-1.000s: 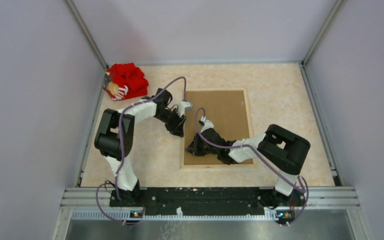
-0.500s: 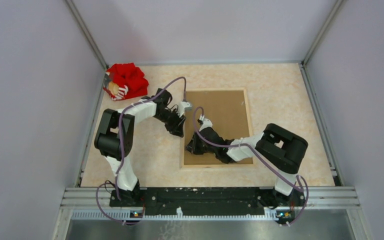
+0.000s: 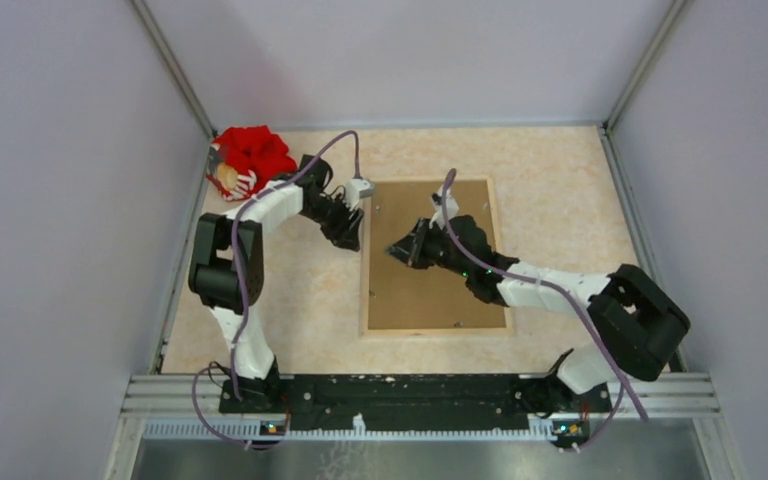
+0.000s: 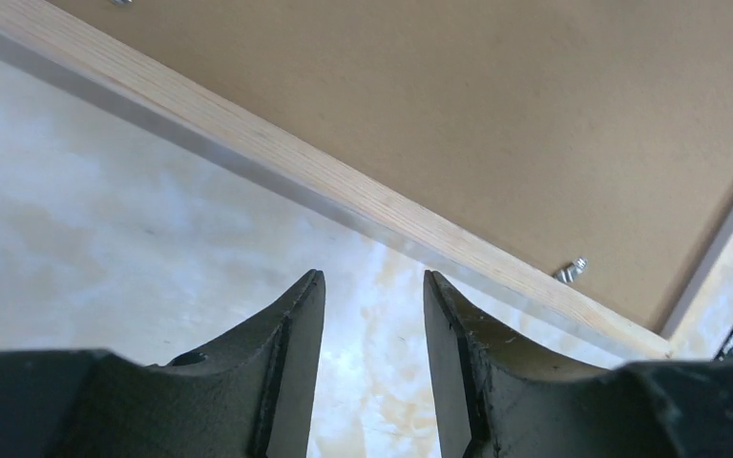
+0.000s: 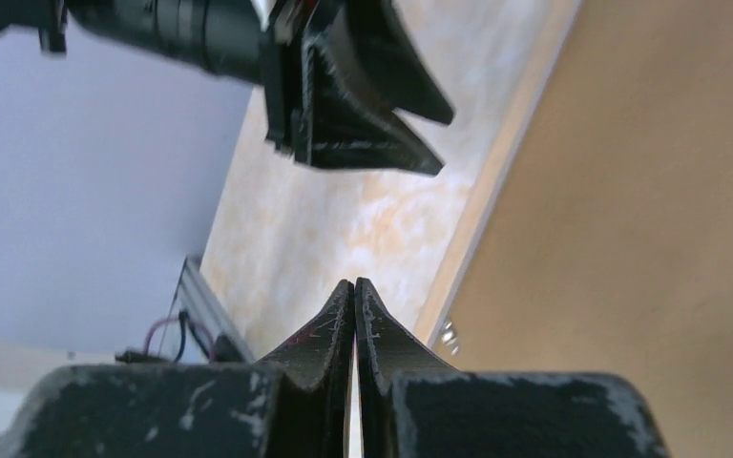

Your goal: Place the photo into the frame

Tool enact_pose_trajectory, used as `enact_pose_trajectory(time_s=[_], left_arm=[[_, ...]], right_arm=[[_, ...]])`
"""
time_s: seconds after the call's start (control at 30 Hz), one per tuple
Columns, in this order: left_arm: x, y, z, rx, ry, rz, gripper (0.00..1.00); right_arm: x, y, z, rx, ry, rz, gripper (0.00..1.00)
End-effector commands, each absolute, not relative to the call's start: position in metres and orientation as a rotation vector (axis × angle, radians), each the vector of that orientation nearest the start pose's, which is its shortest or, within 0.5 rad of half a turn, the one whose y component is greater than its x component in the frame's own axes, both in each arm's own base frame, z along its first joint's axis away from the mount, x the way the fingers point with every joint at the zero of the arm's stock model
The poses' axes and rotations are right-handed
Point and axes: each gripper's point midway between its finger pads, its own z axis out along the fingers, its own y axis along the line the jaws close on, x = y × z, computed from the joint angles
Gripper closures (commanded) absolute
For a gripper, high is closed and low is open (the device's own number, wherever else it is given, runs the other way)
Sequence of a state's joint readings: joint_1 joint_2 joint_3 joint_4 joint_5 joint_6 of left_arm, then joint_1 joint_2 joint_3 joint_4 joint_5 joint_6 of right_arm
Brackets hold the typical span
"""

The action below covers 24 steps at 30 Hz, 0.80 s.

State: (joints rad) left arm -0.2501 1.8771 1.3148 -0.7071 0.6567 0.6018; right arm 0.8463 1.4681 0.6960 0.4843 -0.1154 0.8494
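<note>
While the frame (image 3: 364,275) lies wood-back up mid-table (image 3: 560,200), a brown board (image 3: 440,290) fills it. The right claw (image 3: 397,250) is clenched empty over the board. The left claw (image 3: 353,234) is released just beside the left rail. A red bundle (image 3: 250,160) sits by the pale wall (image 3: 80,200).

The left arm (image 3: 270,205) and right arm (image 3: 545,290) have white links, black joints, looping purple cables (image 3: 332,150), and scuffed black pincer fingers (image 5: 324,324).

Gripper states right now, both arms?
Left gripper: open, empty.
Right gripper: closed, nothing visibly held.
</note>
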Motion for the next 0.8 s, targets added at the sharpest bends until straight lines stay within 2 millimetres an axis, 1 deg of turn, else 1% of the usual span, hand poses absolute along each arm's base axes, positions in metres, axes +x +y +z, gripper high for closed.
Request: enact_pose_trajectory(time_s=[0.0,0.03,0.07,0.1,0.13,0.17,0.27,0.37,0.43,0.57,0.67,0.77], left_arm=[[0.368,-0.187,0.057,1.142,2.321,-0.801,0.5],[0.375,-0.188,0.055,1.115,2.327,-0.799,0.5],[0.381,-0.19,0.053,1.089,2.33,-0.8,0.5],[0.388,-0.192,0.053,1.046,2.336,-0.81,0.49],[0.393,-0.194,0.054,1.017,2.332,-0.825,0.49],[0.398,-0.197,0.055,0.994,2.328,-0.844,0.48],[0.408,-0.203,0.057,0.964,2.319,-0.879,0.47],[0.415,-0.204,0.054,0.955,2.318,-0.865,0.47],[0.414,-0.203,0.051,0.957,2.321,-0.872,0.48],[0.406,-0.199,0.043,0.967,2.336,-0.884,0.56],[0.402,-0.195,0.038,0.956,2.349,-0.896,0.61],[0.4,-0.194,0.035,0.954,2.355,-0.905,0.62]], right_arm=[[0.294,0.343,0.149,-0.059,2.083,1.124,1.0],[0.306,0.339,0.144,-0.04,2.092,1.105,1.0],[0.325,0.332,0.142,-0.002,2.087,1.078,1.0],[0.34,0.328,0.137,0.015,2.09,1.055,1.0],[0.353,0.327,0.126,0.025,2.112,1.026,1.0],[0.365,0.326,0.119,0.032,2.126,1.004,1.0],[0.395,0.333,0.1,0.036,2.152,0.973,0.98],[0.416,0.342,0.086,0.048,2.172,0.977,0.96],[0.425,0.35,0.078,0.052,2.187,0.987,0.96],[0.435,0.362,0.062,0.063,2.223,1.012,0.96],[0.44,0.366,0.053,0.08,2.232,1.023,0.98],[0.444,0.368,0.042,0.097,2.247,1.015,1.0]])
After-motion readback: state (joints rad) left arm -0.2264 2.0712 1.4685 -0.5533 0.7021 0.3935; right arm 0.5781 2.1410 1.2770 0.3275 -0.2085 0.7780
